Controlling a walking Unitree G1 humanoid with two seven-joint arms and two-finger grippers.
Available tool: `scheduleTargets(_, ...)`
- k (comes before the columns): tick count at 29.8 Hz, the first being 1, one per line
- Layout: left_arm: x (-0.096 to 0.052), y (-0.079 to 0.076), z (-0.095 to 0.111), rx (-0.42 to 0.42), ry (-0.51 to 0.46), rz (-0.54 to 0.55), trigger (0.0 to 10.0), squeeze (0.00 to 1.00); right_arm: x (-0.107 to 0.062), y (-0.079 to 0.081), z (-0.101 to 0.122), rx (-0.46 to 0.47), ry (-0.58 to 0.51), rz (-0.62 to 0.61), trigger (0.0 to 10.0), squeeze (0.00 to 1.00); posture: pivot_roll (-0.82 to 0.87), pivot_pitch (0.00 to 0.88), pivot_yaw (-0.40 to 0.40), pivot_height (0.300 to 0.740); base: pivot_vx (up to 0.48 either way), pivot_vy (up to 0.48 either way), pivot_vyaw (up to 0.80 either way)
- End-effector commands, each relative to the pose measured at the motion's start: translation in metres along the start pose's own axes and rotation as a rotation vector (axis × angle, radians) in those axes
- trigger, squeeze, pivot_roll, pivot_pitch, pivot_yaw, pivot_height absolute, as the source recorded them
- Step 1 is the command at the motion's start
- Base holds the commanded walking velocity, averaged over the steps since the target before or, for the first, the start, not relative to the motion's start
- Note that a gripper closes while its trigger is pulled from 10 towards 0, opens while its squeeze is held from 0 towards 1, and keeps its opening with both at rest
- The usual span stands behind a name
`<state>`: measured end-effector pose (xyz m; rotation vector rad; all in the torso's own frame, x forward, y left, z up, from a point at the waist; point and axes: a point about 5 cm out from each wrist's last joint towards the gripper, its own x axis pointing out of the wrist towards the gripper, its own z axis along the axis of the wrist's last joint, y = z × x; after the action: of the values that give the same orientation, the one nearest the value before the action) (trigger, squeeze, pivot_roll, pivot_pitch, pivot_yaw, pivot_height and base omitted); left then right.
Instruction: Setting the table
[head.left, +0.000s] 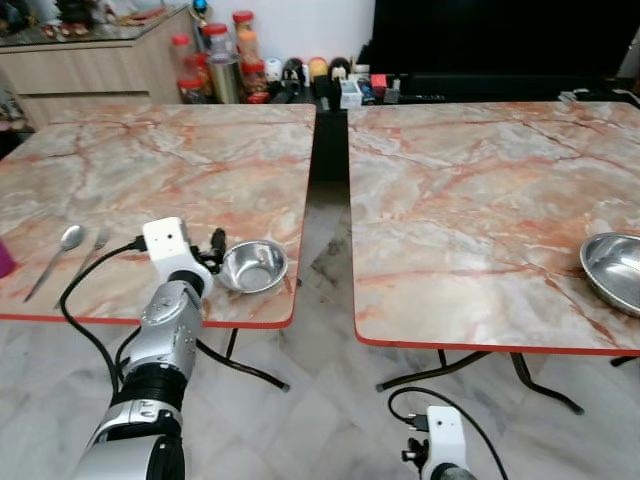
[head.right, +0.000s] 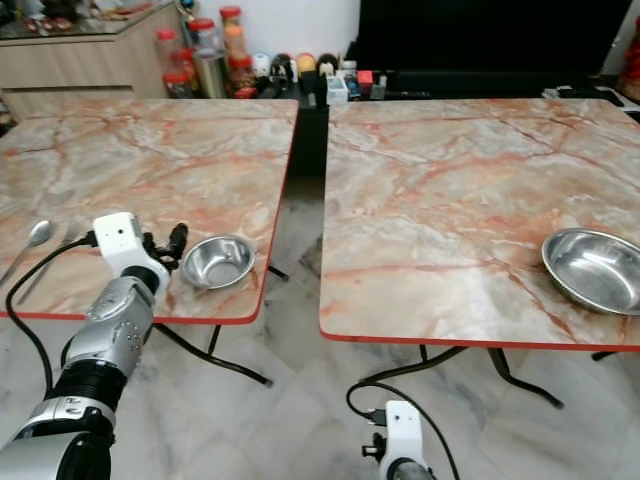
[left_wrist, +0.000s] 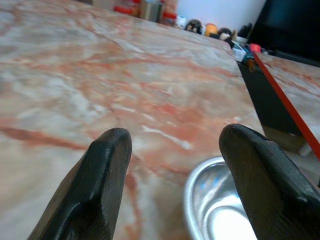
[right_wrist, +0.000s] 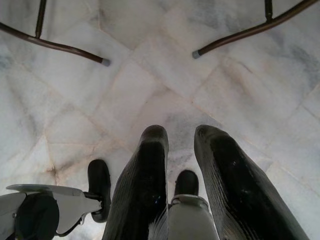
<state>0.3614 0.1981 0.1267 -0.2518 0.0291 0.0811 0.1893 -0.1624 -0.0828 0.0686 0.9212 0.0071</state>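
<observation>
A small steel bowl (head.left: 254, 266) sits near the front right corner of the left marble table (head.left: 150, 160). My left gripper (head.left: 214, 246) hovers low over the table just left of the bowl, open, with nothing between its fingers. In the left wrist view the bowl (left_wrist: 220, 210) lies partly under one black finger (left_wrist: 260, 180). A spoon (head.left: 61, 251) and a fork (head.left: 90, 249) lie side by side near the table's front left. A larger steel bowl (head.left: 612, 271) rests near the front of the right table (head.left: 480, 180). My right gripper (right_wrist: 180, 135) hangs shut over the floor.
A narrow gap of tiled floor (head.left: 325, 260) separates the two tables, with dark metal table legs (head.left: 455, 372) below. Jars and bottles (head.left: 225, 60) stand at the back beside a wooden cabinet (head.left: 90, 65). A pink object (head.left: 5, 258) shows at the left edge.
</observation>
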Motion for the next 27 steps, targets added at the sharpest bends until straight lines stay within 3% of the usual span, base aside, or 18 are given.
scheduleTargets(1,0.002,0.001,0.001,0.011,0.017,0.000,10.0,0.00,0.000,-0.001,0.000,-0.004,-0.001,-0.004,10.0,0.00,0.04,0.000,0.032,0.740,0.000,0.000,0.00)
scheduleTargets(2,0.003,0.000,-0.001,0.024,0.041,-0.005,10.0,0.00,0.000,-0.001,0.000,-0.004,0.000,-0.005,10.0,0.00,0.04,0.000,0.034,0.740,0.000,0.000,0.00)
scheduleTargets(3,0.005,-0.002,-0.003,0.028,0.076,-0.018,10.0,0.55,0.000,-0.001,-0.001,-0.002,0.001,-0.006,10.0,0.00,0.03,0.000,0.036,0.740,0.000,0.000,0.00)
scheduleTargets(4,0.006,-0.003,-0.004,0.023,0.086,-0.024,10.0,0.55,0.000,-0.001,-0.001,-0.002,0.001,-0.006,10.0,0.00,0.03,0.000,0.036,0.740,0.000,0.000,0.00)
scheduleTargets(5,0.006,-0.004,-0.004,0.012,0.089,-0.027,10.0,1.00,0.000,-0.001,-0.001,-0.002,0.001,-0.006,10.0,0.00,0.03,0.000,0.037,0.740,0.000,0.000,0.00)
scheduleTargets(14,0.013,-0.014,-0.005,-0.006,0.138,-0.037,10.0,1.00,-0.001,-0.003,-0.004,-0.001,0.007,-0.010,10.0,0.00,0.02,0.000,0.041,0.740,0.000,0.000,0.00)
scheduleTargets(15,0.013,-0.015,-0.007,-0.004,0.152,-0.037,10.0,0.00,-0.001,-0.003,-0.004,-0.001,0.007,-0.011,10.0,0.00,0.02,0.000,0.041,0.740,0.000,0.000,0.00)
scheduleTargets(27,0.015,-0.018,-0.019,0.007,0.242,-0.026,10.0,0.00,-0.001,-0.004,-0.003,-0.012,0.006,-0.009,10.0,0.00,0.01,0.000,0.040,0.740,0.000,0.000,0.00)
